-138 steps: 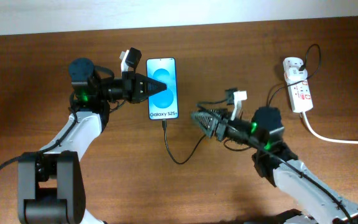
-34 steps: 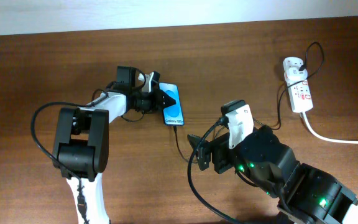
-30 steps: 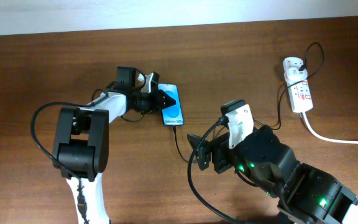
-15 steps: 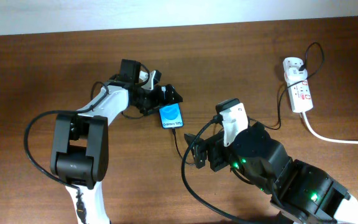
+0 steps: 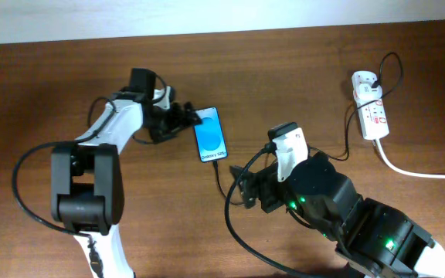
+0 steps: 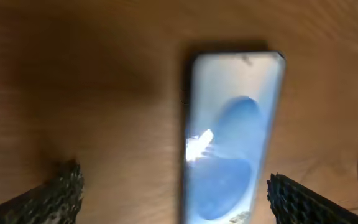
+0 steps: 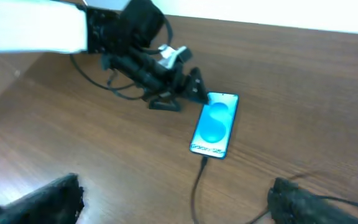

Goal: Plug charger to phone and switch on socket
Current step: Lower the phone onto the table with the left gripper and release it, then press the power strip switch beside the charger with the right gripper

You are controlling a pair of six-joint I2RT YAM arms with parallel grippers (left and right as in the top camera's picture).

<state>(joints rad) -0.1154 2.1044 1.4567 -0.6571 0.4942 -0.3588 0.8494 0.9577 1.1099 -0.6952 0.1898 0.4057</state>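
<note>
The phone (image 5: 209,133) lies flat on the wooden table, blue screen up, with the charger (image 5: 221,179) plugged into its near end; the thin black cable runs under my right arm. My left gripper (image 5: 189,118) is open beside the phone's far left corner. In the left wrist view the phone (image 6: 232,137) lies between the wide-spread fingertips (image 6: 48,199), untouched. My right gripper (image 5: 236,188) hangs open over the cable, holding nothing. In the right wrist view, phone (image 7: 215,124) and charger (image 7: 197,186) lie ahead of that gripper (image 7: 176,202). The socket (image 5: 369,104) sits at the far right.
A thick white cord (image 5: 416,171) leaves the socket toward the right edge. A black cable (image 5: 346,131) loops from the socket down toward my right arm. My left arm (image 7: 142,68) reaches in from the left behind the phone.
My left gripper opened and let go of the phone, which now lies flat. The left arm drew back to the left. My right gripper's fingers opened wider.
</note>
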